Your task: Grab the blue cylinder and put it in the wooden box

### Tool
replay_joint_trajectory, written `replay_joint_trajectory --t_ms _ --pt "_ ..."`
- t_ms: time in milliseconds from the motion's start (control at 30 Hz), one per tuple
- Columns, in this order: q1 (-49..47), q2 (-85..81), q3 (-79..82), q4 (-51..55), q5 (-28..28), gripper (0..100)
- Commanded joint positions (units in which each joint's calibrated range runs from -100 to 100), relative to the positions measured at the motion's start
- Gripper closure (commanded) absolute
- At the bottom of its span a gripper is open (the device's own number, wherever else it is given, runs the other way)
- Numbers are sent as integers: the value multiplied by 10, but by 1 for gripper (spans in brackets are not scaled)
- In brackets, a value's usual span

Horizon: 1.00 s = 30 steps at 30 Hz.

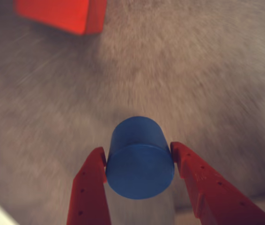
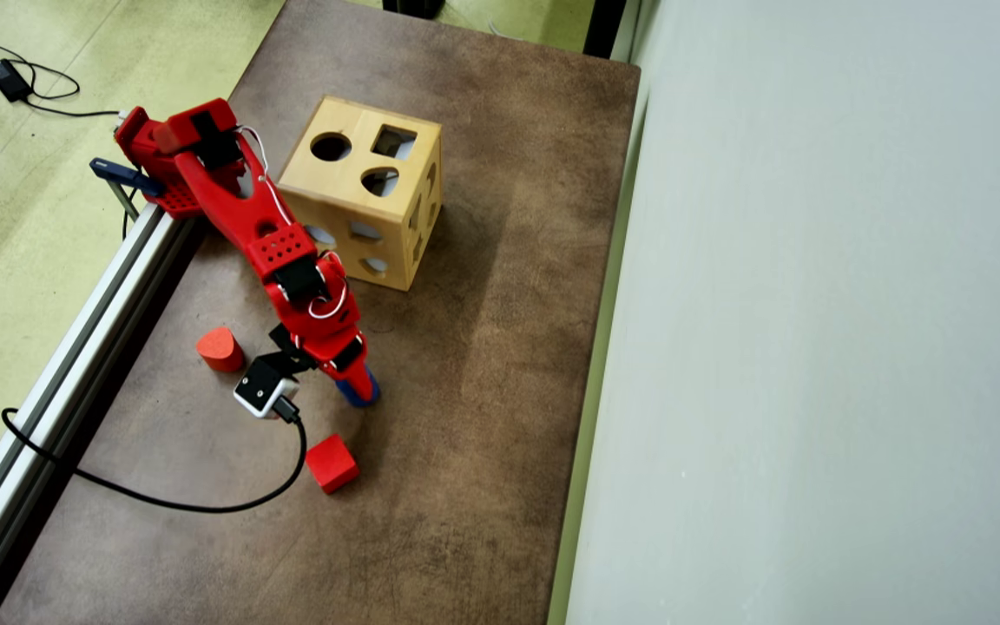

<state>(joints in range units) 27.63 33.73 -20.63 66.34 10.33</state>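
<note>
In the wrist view, the red gripper (image 1: pixel 139 161) is sitting closest to the camera, its two jaws pressing against either side of the blue cylinder (image 1: pixel 139 157) and gripping it between their tips. The cylinder's flat round face is pointing toward the camera. The brown mat beneath is looking streaked and blurred. Further off, at the upper left of that view, part of a red cube (image 1: pixel 62 14) is showing.

In the overhead view, the red cube (image 2: pixel 332 463) is lying nearest the bottom edge on the brown mat (image 2: pixel 483 391). Just above it, the gripper (image 2: pixel 359 392) is pointing down at the mat, and only a sliver of the blue cylinder (image 2: pixel 362 395) is peeking out under it. To the left, an orange-red rounded block (image 2: pixel 220 349) is standing apart from the arm. The red arm (image 2: pixel 248 217) is stretching from its base at the upper left, where a metal rail (image 2: pixel 75 347) is running along the mat's edge. Farthest away, the wooden box (image 2: pixel 365 191) is resting on the mat beside the arm, well apart from the cylinder, with round, square and rounded holes in its top.
</note>
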Motion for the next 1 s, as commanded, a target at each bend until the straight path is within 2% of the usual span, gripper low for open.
replay_joint_trajectory --t_ms 0,300,500,767,967 --pt "-15 -129 -6 58 -1 97" --pt "-42 -304 -4 150 0 97" --pt "-138 -373 -4 242 -1 97" --pt "-273 -438 -4 313 -2 97" --pt "-319 -492 53 315 -2 97"
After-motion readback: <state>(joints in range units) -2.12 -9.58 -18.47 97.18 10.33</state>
